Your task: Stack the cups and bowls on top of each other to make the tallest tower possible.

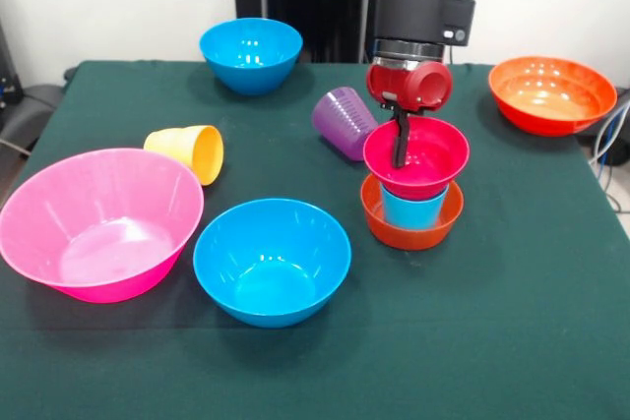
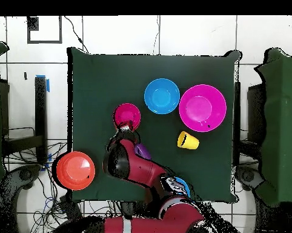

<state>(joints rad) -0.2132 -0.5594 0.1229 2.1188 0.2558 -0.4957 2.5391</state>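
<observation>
The tower stands right of the table's middle: a small orange-red bowl at the base, a light blue cup in it, and a small magenta bowl on top. My gripper comes down at a slant from above and is shut on the magenta bowl's far rim, with one black finger inside the bowl. In the overhead view the gripper is at the edge of the magenta bowl, which hides the rest of the tower. The purple cup lies on its side just left of the tower.
A yellow cup lies on its side at the left. A big pink bowl and a blue bowl stand at the near left. A second blue bowl is at the far side. A wide orange bowl is at the far right.
</observation>
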